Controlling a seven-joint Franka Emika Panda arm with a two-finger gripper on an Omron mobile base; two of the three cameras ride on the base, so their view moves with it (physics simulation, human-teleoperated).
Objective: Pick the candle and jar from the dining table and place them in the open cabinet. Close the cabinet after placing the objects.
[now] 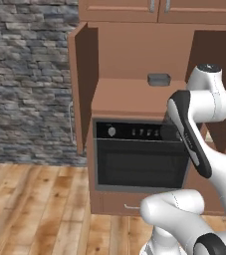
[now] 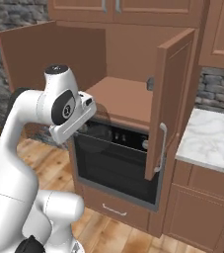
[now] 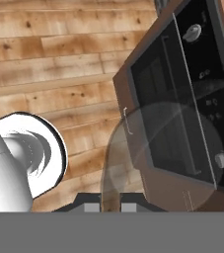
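Inside the tall brown wooden cabinet (image 1: 129,94) with both doors open sits the grey lidded jar (image 1: 159,79); the gripper (image 3: 103,206) fingers hold a rounded, see-through object.

A brown wooden cabinet (image 1: 129,64) is seen upper centre of the frame, a grey jar (image 1: 159,79) inside. A black-fronted oven (image 1: 139,157) is shown below, beside grey mottled stonework (image 1: 27,74).

text: none legible | oven (image 1: 142,154) panel: pale marks, too small to read
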